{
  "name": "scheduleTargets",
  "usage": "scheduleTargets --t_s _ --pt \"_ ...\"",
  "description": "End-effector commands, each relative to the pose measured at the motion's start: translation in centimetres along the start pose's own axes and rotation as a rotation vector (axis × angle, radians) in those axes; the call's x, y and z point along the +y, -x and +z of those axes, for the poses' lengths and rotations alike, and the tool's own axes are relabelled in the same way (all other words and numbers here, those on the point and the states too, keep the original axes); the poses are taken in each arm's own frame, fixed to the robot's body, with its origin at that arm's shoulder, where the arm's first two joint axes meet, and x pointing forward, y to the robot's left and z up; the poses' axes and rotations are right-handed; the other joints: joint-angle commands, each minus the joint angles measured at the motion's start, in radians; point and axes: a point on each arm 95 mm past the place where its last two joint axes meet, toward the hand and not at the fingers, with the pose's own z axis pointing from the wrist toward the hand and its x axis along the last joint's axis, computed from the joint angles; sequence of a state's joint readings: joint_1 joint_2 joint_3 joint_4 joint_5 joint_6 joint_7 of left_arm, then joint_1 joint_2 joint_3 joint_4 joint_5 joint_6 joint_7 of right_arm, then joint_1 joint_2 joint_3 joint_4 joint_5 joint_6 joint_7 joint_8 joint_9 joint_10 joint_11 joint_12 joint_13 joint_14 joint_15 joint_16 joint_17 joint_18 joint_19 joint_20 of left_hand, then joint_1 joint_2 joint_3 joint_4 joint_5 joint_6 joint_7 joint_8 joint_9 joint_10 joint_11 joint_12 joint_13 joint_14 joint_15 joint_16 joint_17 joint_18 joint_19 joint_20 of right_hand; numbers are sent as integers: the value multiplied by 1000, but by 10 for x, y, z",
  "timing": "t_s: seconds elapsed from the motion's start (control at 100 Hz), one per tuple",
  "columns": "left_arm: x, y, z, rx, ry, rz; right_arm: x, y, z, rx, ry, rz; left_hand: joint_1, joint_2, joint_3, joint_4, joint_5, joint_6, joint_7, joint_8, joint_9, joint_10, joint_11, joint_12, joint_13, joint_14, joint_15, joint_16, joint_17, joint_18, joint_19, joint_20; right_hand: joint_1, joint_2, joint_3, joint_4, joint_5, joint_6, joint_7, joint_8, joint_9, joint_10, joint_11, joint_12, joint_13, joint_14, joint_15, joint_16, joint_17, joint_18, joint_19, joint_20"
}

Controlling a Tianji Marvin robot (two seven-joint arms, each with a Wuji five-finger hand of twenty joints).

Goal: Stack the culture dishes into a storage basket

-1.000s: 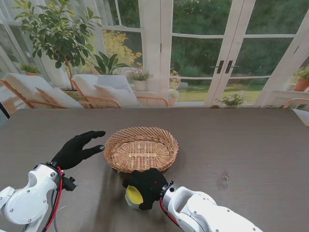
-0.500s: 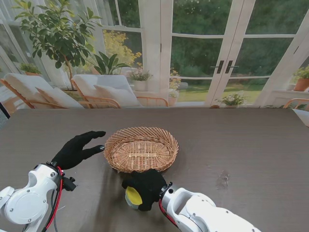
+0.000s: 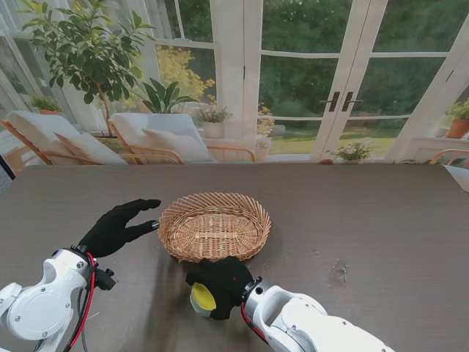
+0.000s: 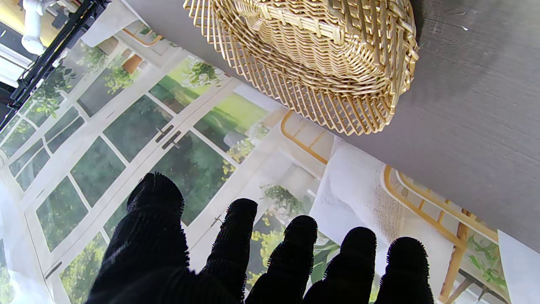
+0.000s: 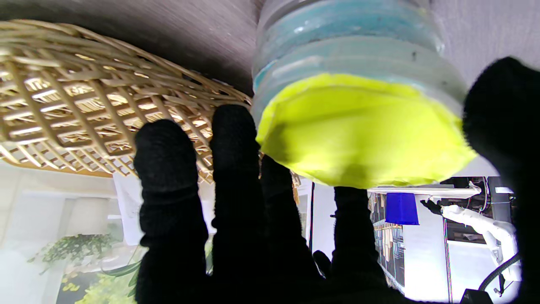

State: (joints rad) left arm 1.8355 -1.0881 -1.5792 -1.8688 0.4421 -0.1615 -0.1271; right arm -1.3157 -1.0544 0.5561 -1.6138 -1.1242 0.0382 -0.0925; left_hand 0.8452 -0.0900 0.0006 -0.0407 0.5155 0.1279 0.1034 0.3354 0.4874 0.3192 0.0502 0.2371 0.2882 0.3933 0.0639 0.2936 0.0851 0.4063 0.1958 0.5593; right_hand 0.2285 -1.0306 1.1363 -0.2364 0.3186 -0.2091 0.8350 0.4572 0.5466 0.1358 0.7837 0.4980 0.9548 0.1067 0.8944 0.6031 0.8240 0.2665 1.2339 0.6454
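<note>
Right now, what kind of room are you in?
Probably a sunroom or staged lab: glass doors seem to open on a garden, with lounge chairs and a potted tree behind the dark table.

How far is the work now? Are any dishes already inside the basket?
None yet: the wicker basket looks empty. In hand: the right hand is wrapped over a stack of culture dishes, yellow one uppermost, on the table nearer to me than the basket. The left hand is open beside the basket. Left: lifting the stack in.
</note>
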Motion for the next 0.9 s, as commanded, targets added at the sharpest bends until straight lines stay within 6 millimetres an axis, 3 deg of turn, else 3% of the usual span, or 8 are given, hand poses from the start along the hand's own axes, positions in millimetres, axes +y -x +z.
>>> scheduleTargets --t_s 0.0,0.89 --pt "1 -2 0 3 17 -5 -1 -5 -1 6 -14 -4 34 41 -18 31 8 4 2 1 15 -1 -1 7 -1 9 -2 6 6 20 -16 10 15 55 132 51 19 10 63 -6 -42 -2 18 12 -36 -33 2 -7 -284 -16 15 -24" --pt "2 -2 0 3 27 -9 1 -8 -1 0 -39 -17 34 41 -17 31 8 5 2 1 21 2 0 8 3 11 0 8 11 23 -12 12 -20 49 120 38 -50 36 14 -52 -131 23 18 0 -80 -32 6 -12 -303 -32 18 -29"
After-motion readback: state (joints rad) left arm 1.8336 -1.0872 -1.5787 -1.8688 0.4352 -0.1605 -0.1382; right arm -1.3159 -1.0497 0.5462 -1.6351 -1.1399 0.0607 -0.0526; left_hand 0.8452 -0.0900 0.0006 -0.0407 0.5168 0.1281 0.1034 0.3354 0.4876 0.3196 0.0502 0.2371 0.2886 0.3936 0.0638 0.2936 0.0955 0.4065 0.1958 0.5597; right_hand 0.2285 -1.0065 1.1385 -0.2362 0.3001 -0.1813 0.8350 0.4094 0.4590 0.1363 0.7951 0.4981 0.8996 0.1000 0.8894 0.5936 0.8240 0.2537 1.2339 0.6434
